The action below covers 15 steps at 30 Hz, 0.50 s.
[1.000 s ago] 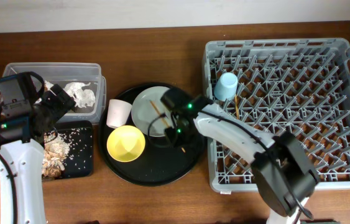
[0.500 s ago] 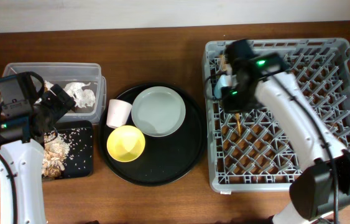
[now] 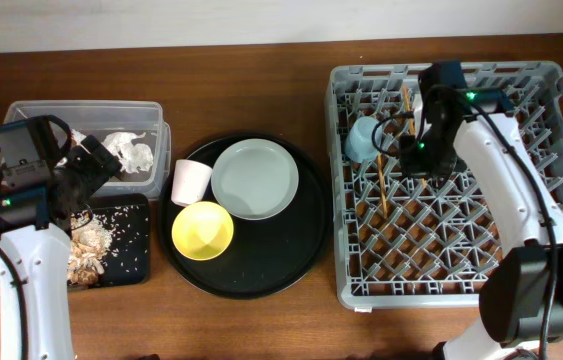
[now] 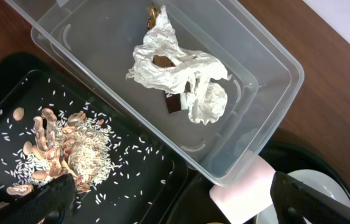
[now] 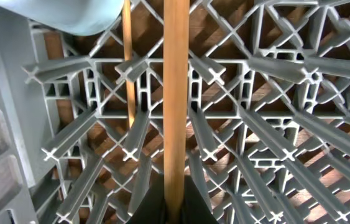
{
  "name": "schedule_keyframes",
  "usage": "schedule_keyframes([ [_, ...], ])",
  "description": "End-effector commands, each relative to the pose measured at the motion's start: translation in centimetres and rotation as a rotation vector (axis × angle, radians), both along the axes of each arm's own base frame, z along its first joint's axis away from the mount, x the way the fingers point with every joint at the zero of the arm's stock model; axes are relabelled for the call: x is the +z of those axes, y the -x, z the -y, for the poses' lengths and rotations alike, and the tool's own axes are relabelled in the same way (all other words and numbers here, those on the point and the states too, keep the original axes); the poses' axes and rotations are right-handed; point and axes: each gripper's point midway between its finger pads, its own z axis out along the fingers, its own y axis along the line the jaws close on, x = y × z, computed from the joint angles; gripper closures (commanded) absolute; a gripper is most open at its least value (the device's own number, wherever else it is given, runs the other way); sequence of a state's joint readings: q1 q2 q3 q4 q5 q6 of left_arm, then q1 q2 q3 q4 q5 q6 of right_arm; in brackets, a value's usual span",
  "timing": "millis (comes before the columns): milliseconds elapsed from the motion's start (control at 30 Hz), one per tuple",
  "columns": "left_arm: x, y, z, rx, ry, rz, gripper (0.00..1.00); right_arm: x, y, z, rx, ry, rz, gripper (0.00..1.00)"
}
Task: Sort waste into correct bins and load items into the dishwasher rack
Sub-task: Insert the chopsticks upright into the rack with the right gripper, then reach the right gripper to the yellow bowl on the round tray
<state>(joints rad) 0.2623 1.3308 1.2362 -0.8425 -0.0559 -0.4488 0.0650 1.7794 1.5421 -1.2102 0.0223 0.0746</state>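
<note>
My right gripper (image 3: pixel 423 150) is over the grey dishwasher rack (image 3: pixel 561 180), shut on a wooden chopstick (image 3: pixel 406 105), which runs upright in the right wrist view (image 5: pixel 176 93). The other chopstick (image 3: pixel 382 190) lies among the pegs (image 5: pixel 127 62). The light-blue cup (image 3: pixel 363 138) sits in the rack's back left. My left gripper (image 3: pixel 76 185) (image 4: pixel 181 208) is open and empty over the edge between the clear tub (image 3: pixel 81 108) and the flat black tray (image 3: pixel 131 255). Crumpled silver foil wrappers lie in the tub. Food scraps (image 4: pixel 63 149) lie in the flat tray.
A large round black tray (image 3: pixel 291 255) in the middle holds the pink cup (image 3: pixel 191 182), the grey-green plate (image 3: pixel 254 178) and the yellow bowl (image 3: pixel 202 230). The pink cup (image 4: pixel 246 193) is close to the tub's corner.
My right arm carried the chopstick from the plate on the round tray over into the rack, then further right past the blue cup. The left arm has not moved.
</note>
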Motion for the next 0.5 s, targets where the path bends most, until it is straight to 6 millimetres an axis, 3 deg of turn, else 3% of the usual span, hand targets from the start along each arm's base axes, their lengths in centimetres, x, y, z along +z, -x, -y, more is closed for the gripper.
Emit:
schedule_keyframes([
  [0, 0.7, 0.0, 0.0, -0.004, -0.004, 0.018, 0.01, -0.2, 0.3, 0.2, 0.017, 0.015, -0.005, 0.91],
  [100, 0.7, 0.0, 0.0, -0.004, -0.004, 0.018, 0.01, -0.3, 0.5, 0.3, 0.017, 0.016, -0.015, 0.66],
  [133, 0.7, 0.0, 0.0, -0.004, -0.004, 0.018, 0.01, -0.3, 0.6, 0.3, 0.017, 0.016, -0.018, 0.61],
  [267, 0.7, 0.0, 0.0, -0.004, -0.004, 0.018, 0.01, 0.0, 0.6, -0.1, 0.020, -0.006, -0.019, 0.59],
  [333, 0.7, 0.0, 0.0, -0.004, -0.004, 0.018, 0.01, 0.8, 0.5, -1.9, 0.049, -0.103, -0.014, 0.60],
  [467, 0.7, 0.0, 0.0, -0.004, -0.004, 0.018, 0.01, 4.5, -0.2, -8.6, 0.232, -0.390, 0.058, 0.60],
])
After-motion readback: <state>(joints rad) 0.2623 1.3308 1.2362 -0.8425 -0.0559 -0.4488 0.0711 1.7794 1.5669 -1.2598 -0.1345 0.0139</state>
